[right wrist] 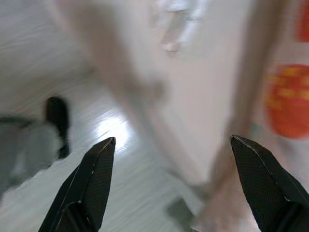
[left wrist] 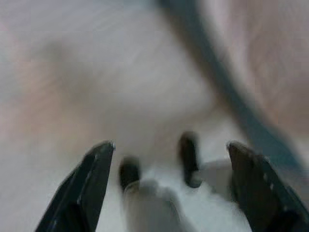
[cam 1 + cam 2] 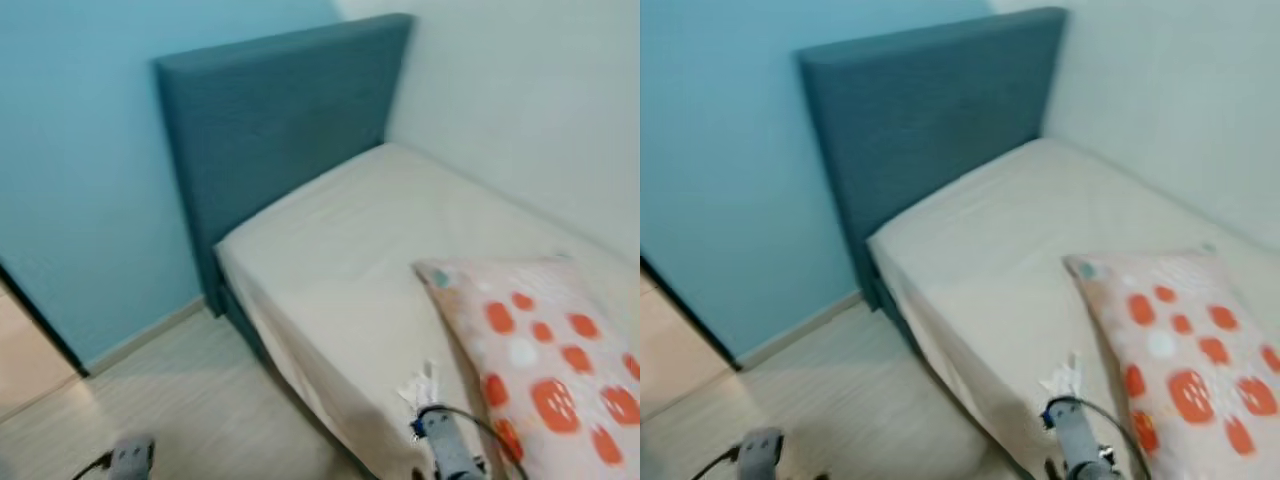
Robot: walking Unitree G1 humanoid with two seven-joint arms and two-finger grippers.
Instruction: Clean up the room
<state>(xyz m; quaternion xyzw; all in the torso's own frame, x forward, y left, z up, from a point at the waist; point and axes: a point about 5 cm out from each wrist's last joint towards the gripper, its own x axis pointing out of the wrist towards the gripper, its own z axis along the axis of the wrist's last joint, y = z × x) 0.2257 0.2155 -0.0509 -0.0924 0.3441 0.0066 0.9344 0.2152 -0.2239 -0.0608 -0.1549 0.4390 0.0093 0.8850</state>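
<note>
Both jaws are spread and empty: right gripper (image 1: 173,145) hangs near the pillow (image 3: 545,355) on the bed (image 3: 350,260); approach squarely before grasping.

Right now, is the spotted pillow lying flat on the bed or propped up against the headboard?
Lying flat. The pillow rests on the mattress near its middle, well apart from the blue headboard.

Bed (image 3: 380,250): standing in the corner, covered with a cream sheet.
Headboard (image 3: 270,110): teal, leaning flat against the blue wall (image 3: 70,180).
White wall (image 3: 540,100): running along the bed's far side.
Floor (image 3: 190,410): pale wood, lying beside the bed.
</note>
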